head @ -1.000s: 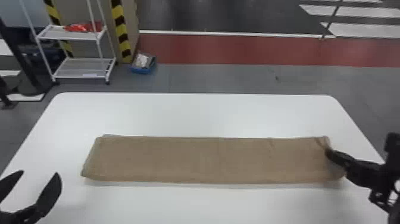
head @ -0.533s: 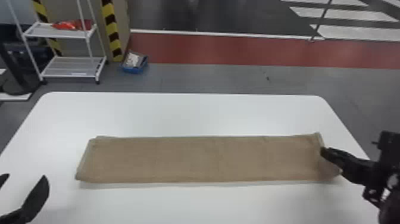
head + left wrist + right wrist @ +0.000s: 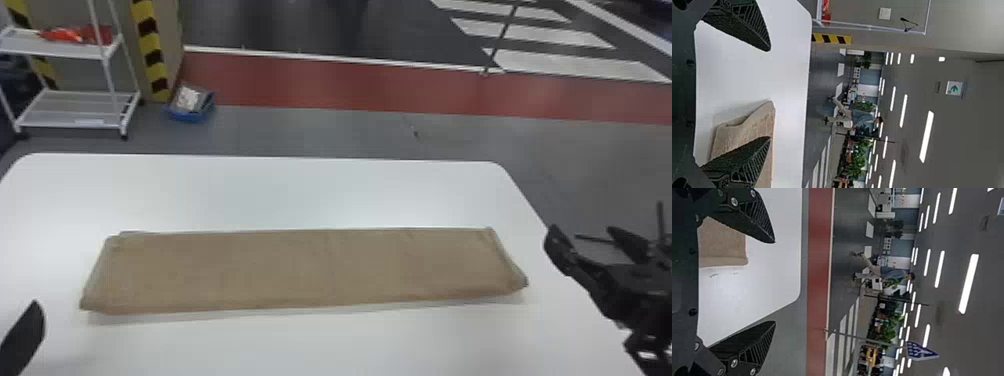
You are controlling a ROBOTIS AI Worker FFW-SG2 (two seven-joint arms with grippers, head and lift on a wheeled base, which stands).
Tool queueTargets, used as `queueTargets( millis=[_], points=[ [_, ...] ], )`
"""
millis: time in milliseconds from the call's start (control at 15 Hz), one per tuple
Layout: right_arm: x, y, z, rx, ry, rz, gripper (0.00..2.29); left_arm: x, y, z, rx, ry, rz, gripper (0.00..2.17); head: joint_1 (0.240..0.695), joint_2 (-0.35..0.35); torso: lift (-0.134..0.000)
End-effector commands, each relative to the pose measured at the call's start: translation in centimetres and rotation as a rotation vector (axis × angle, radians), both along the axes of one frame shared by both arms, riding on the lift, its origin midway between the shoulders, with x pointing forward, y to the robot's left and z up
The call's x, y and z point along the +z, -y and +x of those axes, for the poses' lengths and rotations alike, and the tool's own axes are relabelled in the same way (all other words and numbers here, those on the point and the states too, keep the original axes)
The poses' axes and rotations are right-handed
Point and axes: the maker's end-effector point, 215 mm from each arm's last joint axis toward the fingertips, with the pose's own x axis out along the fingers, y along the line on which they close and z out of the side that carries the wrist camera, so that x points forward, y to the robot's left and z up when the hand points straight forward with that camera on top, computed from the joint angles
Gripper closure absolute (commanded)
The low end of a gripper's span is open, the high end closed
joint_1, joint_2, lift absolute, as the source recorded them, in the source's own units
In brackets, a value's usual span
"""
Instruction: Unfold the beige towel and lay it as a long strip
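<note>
Pulled rightward off the towel (image 3: 310, 270), the right gripper (image 3: 581, 236) slants toward far left, jaws spread and empty. At near left, the left gripper (image 3: 25, 332) has parted jaws. Across the counter (image 3: 300, 195), the towel lies in a long strip.

I note a white round-cornered worktop (image 3: 320, 195), grey floor (image 3: 320, 132) with a red stripe (image 3: 320, 85), white two-tier rack (image 3: 75, 110), lit ceiling strips (image 3: 968, 284).
</note>
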Motion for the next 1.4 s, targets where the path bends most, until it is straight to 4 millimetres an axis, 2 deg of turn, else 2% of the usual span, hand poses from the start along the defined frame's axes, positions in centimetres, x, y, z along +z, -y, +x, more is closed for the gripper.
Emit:
queueTargets(
  millis=[0, 67, 133, 200, 267, 400, 600, 733, 800, 1000, 1133, 1333],
  points=[
    [1.5, -10.2, -1.3, 0.116, 0.111, -0.086, 0.07, -0.1, 1.5, 0.6, 0.008, 0.002, -0.001, 0.08, 0.695, -0.150, -0.111],
    [1.6, -13.5, -1.4, 0.137, 0.137, -0.122, 0.07, 0.1, 1.9, 0.8, 0.022, 0.011, 0.010, 0.07, 0.695, -0.118, -0.111],
    [0.2, -16.6, -1.1, 0.164, 0.128, -0.125, 0.07, 0.8, 2.5, 0.7, 0.039, 0.037, 0.023, 0.07, 0.695, -0.045, -0.111],
    [-1.0, -19.3, -1.0, 0.198, 0.124, -0.104, 0.07, 1.8, 3.3, 0.3, 0.050, 0.077, 0.048, 0.07, 0.695, -0.001, -0.111],
    [-2.0, -21.0, -1.0, 0.225, 0.114, -0.088, 0.07, 2.4, 4.2, -0.1, 0.066, 0.100, 0.062, 0.07, 0.695, 0.033, -0.111],
    [-2.7, -24.0, -1.1, 0.261, 0.125, -0.082, 0.07, 3.1, 6.1, -0.9, 0.132, 0.114, 0.056, 0.07, 0.695, 0.089, -0.111],
    [-2.1, -27.1, -1.5, 0.313, 0.181, -0.058, 0.07, 6.5, 10.8, -2.1, 0.134, 0.183, 0.109, 0.06, 0.695, 0.131, -0.111],
    [-1.8, -27.9, -2.2, 0.330, 0.205, -0.052, 0.08, 5.6, 12.5, -1.8, 0.141, 0.101, 0.124, 0.06, 0.695, 0.120, -0.111],
    [-2.2, -28.3, -2.3, 0.334, 0.202, -0.046, 0.08, 3.8, 12.7, -1.4, 0.149, 0.025, 0.121, 0.06, 0.695, 0.107, -0.111],
    [-2.5, -29.5, -2.7, 0.351, 0.209, -0.019, 0.08, 1.1, 11.9, -1.3, 0.176, -0.104, 0.162, 0.05, 0.695, 0.099, -0.111],
    [-3.3, -29.8, -2.8, 0.339, 0.193, -0.006, 0.08, 1.4, 11.3, -1.2, 0.193, -0.098, 0.170, 0.05, 0.695, 0.111, -0.111],
    [-4.1, -29.8, -2.7, 0.335, 0.170, 0.011, 0.08, 3.8, 9.9, -0.9, 0.225, -0.011, 0.153, 0.05, 0.695, 0.134, -0.111]
  ],
)
